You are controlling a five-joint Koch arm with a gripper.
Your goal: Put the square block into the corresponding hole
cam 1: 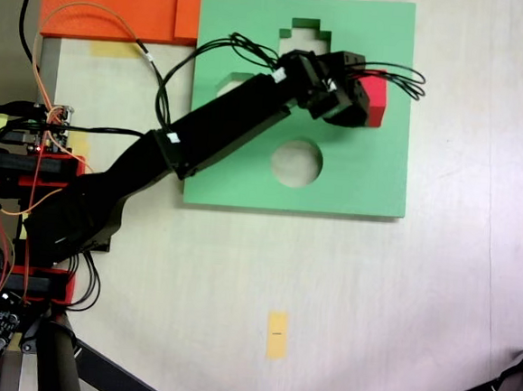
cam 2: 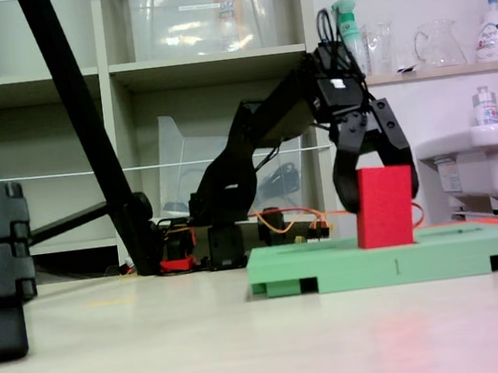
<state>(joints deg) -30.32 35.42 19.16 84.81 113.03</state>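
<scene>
The square block (cam 1: 376,100) is a bright red foam cube standing upright on the right part of the green foam board (cam 1: 353,180), on its top surface and not in any cutout. My gripper (cam 1: 353,96) reaches over the board from the left, with its jaws closed on either side of the block. In a fixed view the block (cam 2: 384,205) rests on the board (cam 2: 393,265), and the gripper (cam 2: 379,194) is closed on it, one finger (cam 2: 346,184) against each side. The square hole (cam 1: 227,84) lies under the block, hidden by it.
The board also has a cross-shaped cutout (cam 1: 303,34) and a rounded cutout (cam 1: 297,162). Flat orange foam sheets (cam 1: 113,3) lie at the top left. Cables and electronics (cam 1: 30,141) crowd the arm's base. Tripod legs (cam 2: 91,141) stand nearby, and a yellow tape mark (cam 1: 276,333) is on the table.
</scene>
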